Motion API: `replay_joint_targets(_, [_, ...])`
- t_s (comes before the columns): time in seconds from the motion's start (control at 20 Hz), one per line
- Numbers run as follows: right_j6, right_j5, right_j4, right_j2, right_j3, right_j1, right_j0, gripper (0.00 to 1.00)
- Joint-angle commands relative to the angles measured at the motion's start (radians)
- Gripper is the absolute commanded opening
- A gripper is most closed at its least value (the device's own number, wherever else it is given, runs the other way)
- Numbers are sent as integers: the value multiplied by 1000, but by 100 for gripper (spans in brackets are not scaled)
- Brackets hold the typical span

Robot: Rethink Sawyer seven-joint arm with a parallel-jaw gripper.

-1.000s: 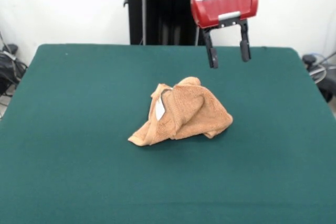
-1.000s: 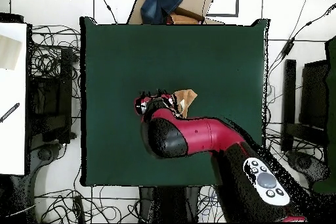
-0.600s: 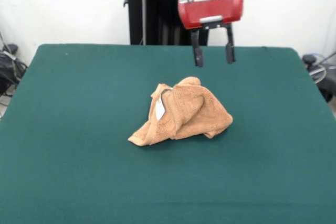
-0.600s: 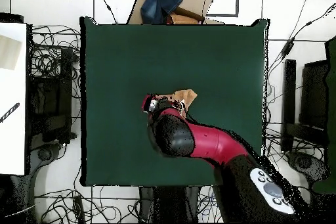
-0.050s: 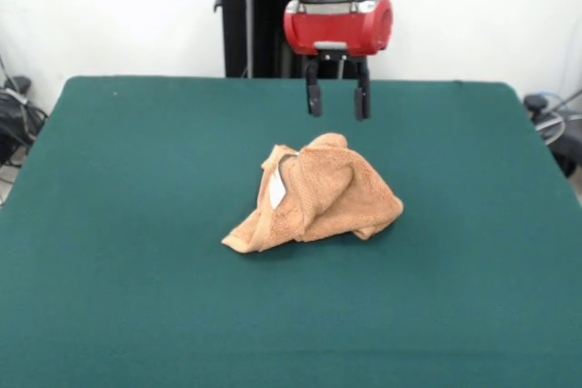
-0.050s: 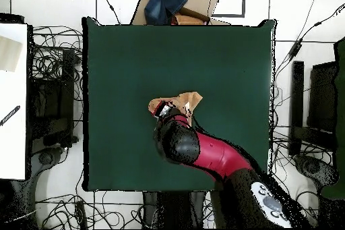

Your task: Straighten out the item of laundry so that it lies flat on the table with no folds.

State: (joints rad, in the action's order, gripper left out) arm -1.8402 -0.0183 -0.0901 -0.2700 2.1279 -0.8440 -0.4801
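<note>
The item of laundry is an orange-tan towel bunched into a peaked heap near the middle of the dark green table, with a white label showing at its left fold. In the overhead view the towel shows partly, the arm covering its near part. My gripper hangs above and just behind the heap's top, open, with nothing between its two dark fingers and a gap of air under them. From overhead the gripper lies at the towel's edge.
The red and black arm reaches in over the table's near side in the overhead view. A cardboard box with blue cloth sits beyond the far edge. Cables and stands ring the table.
The gripper has moved left in the front view and come to hang over the towel's peak, with its fingers still wide open. The towel has not moved.
</note>
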Motion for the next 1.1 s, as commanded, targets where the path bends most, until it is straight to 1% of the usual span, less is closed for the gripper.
replay_joint_targets(0.05, [-286, 144, -56, 140, 81, 4, 117, 100])
replay_joint_targets(0.1, [-277, 157, -42, 137, 83, -2, 116, 100])
replay_joint_targets(0.25, [-285, 85, -85, 152, 96, -21, 144, 100])
replay_joint_targets(0.35, [-293, 76, -101, 148, 107, -18, 147, 100])
replay_joint_targets(0.45, [-300, 80, -107, 127, 115, -3, 130, 100])
replay_joint_targets(0.6, [-286, 67, -121, 125, 102, 21, 119, 100])
replay_joint_targets(0.7, [-274, 84, -114, 116, 97, 35, 103, 100])
replay_joint_targets(0.75, [-263, 89, -106, 110, 94, 36, 98, 100])
replay_joint_targets(0.85, [-259, 70, -126, 137, 87, 25, 119, 100])
replay_joint_targets(0.95, [-263, 50, -136, 127, 91, 16, 113, 100])
replay_joint_targets(1.1, [-275, -49, -213, 216, 55, -38, 202, 100])
